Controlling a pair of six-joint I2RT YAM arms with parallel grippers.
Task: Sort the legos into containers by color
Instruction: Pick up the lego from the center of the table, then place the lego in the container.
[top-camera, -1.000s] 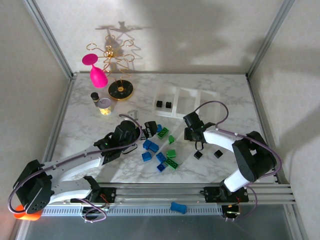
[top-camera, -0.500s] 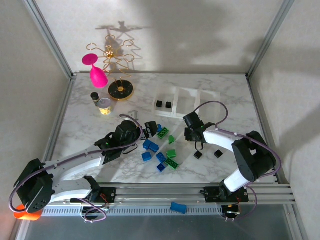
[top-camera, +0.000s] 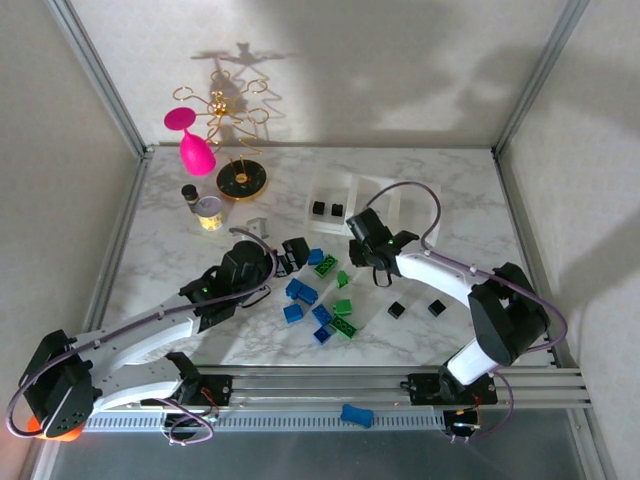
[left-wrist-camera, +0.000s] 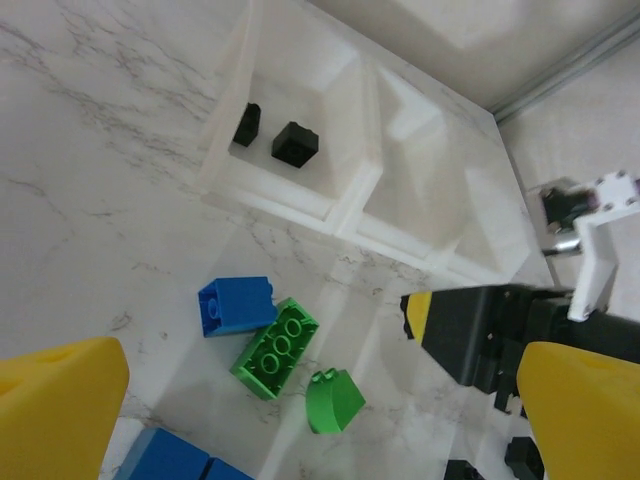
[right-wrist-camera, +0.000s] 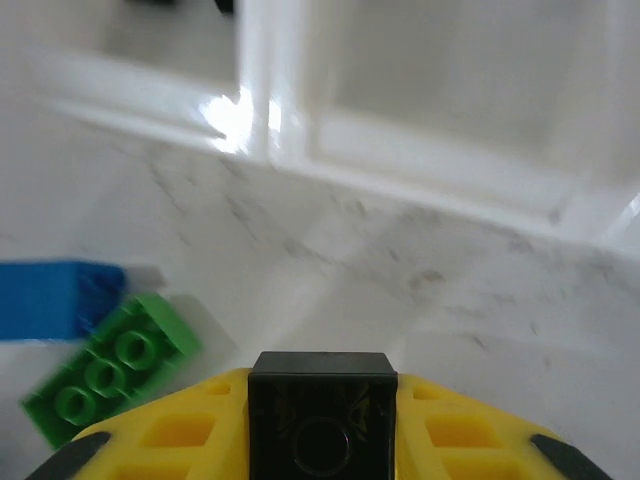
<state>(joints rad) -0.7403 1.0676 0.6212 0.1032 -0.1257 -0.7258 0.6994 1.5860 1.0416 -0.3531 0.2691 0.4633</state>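
Note:
My right gripper (top-camera: 363, 247) is shut on a square black lego (right-wrist-camera: 322, 415), held above the table just in front of the white three-compartment tray (top-camera: 420, 188). The tray's left compartment holds two black legos (top-camera: 319, 208) (left-wrist-camera: 295, 144). My left gripper (top-camera: 293, 252) hangs open over the pile, its yellow fingers (left-wrist-camera: 60, 400) wide apart. Below it lie a blue brick (left-wrist-camera: 238, 305), an oblong green brick (left-wrist-camera: 275, 348) and a curved green piece (left-wrist-camera: 335, 400). More blue and green legos (top-camera: 301, 292) (top-camera: 345, 327) are scattered in front, and two black ones (top-camera: 396, 310) (top-camera: 436, 307) lie to the right.
At the back left stand a pink glass (top-camera: 195, 145), a gold wire stand (top-camera: 238, 180), a small yellow-labelled jar (top-camera: 209, 212) and a dark bottle (top-camera: 189, 193). A blue brick (top-camera: 356, 414) lies on the front rail. An orange object (top-camera: 50, 428) sits by the left base.
My right gripper has carried the black lego left and toward the tray. My left gripper has drifted slightly left and away from me. The loose legos have not moved.

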